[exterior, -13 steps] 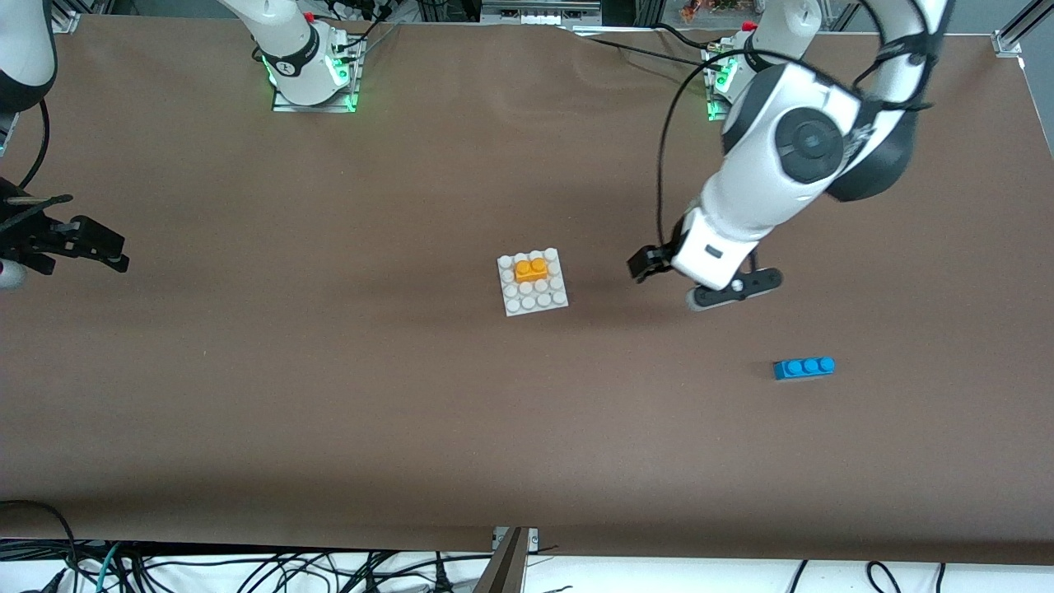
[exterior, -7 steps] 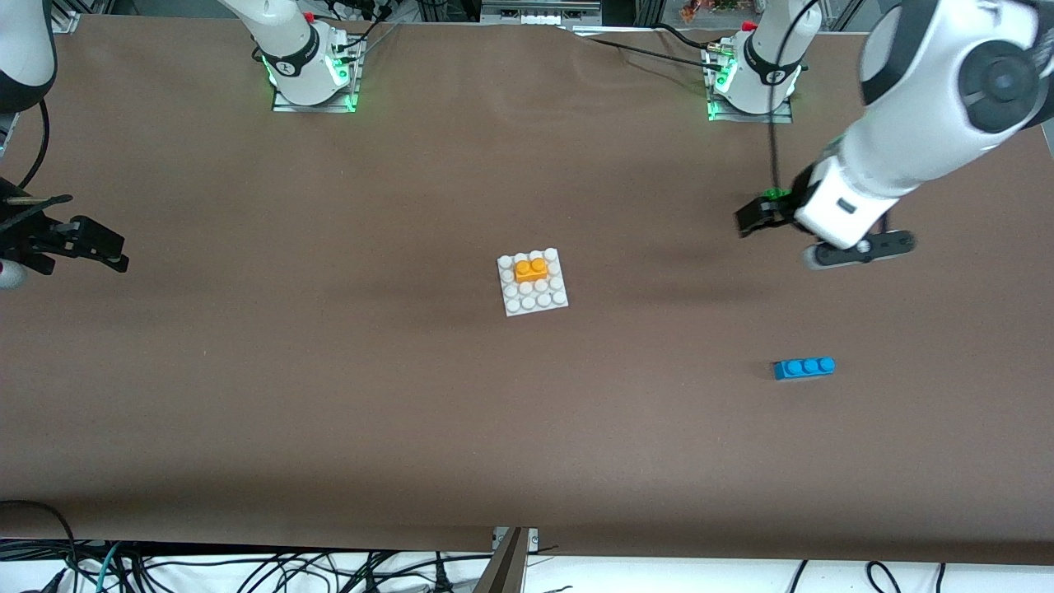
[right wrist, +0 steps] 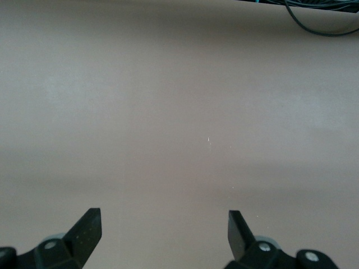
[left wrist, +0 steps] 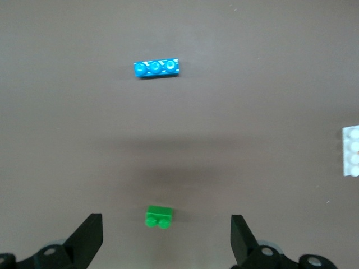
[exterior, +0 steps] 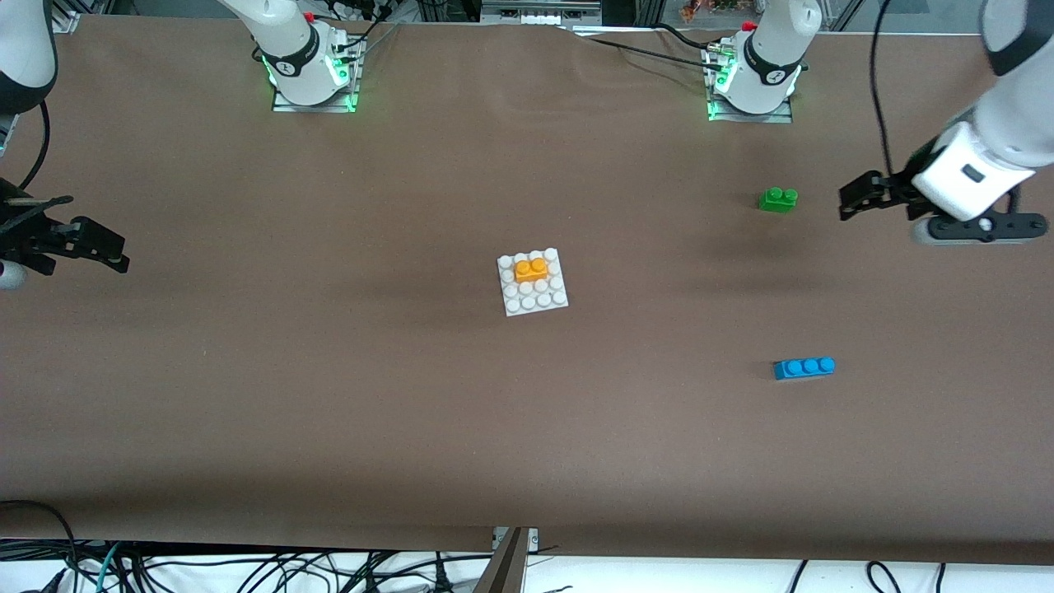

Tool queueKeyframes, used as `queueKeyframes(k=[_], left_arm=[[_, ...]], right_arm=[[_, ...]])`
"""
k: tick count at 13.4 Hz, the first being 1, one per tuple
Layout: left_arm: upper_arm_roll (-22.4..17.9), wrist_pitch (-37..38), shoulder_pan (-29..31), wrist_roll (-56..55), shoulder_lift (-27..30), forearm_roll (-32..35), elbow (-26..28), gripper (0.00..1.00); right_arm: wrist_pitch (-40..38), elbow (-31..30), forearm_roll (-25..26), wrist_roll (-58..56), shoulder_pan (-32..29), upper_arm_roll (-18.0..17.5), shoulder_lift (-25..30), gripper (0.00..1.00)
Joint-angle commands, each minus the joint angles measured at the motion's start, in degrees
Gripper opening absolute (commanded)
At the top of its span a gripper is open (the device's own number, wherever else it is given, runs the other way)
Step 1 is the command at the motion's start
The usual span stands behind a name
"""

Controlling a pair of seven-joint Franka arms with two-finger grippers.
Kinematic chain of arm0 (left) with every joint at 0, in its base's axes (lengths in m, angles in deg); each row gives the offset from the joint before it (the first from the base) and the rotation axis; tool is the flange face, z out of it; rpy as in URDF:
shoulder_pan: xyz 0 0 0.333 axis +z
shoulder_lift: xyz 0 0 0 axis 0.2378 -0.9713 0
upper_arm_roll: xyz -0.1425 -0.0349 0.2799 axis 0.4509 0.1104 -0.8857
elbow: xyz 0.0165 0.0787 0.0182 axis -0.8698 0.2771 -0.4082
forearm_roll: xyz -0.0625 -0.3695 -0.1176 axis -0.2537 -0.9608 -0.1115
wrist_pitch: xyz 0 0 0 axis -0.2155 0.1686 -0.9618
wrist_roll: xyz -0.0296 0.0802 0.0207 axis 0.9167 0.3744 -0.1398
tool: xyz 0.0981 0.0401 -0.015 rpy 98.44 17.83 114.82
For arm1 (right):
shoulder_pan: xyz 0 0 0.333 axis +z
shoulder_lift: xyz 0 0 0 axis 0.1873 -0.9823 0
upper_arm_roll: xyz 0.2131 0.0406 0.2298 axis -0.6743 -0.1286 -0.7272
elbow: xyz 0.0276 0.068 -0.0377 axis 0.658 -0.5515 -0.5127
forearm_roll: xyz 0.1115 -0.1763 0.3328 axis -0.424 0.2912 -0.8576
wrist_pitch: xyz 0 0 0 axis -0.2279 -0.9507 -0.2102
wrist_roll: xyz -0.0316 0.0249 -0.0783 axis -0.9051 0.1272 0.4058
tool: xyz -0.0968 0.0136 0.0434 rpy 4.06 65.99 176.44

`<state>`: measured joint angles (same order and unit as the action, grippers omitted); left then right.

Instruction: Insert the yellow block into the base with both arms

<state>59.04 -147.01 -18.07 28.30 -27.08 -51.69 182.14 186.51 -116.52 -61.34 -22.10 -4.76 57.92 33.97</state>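
The yellow block sits pressed onto the white studded base in the middle of the table, in the base's rows nearer the robots. My left gripper hangs open and empty over the left arm's end of the table, well away from the base. In its wrist view the left gripper has widely spread fingers, with only an edge of the base showing. My right gripper waits open over the right arm's end; the right gripper holds nothing above bare table.
A green two-stud brick lies between the base and the left gripper, and shows as the green brick between the left fingers' tips, on the table below them. A blue three-stud brick lies nearer the front camera, also seen as the blue brick. Cables hang along the front edge.
The left arm has swung from beside the base out toward its own end of the table, uncovering the green brick. The right arm, yellow block and base have not moved.
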Motion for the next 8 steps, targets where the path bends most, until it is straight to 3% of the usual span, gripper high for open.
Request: queueKeyframes(k=[1,8], left_arm=[[-1.2,1.4,-0.3,2.8,1.5,0.7,1.0,1.0],[-1.1,1.7,0.4,2.8,1.4,0.6,-0.3,1.0]], right_arm=[[-0.9,1.4,0.4,-0.8,-0.6,-0.3,-0.5,1.0],[-1.0,1.4,0.4,-0.8,-0.5,-0.4,-0.5,1.0]])
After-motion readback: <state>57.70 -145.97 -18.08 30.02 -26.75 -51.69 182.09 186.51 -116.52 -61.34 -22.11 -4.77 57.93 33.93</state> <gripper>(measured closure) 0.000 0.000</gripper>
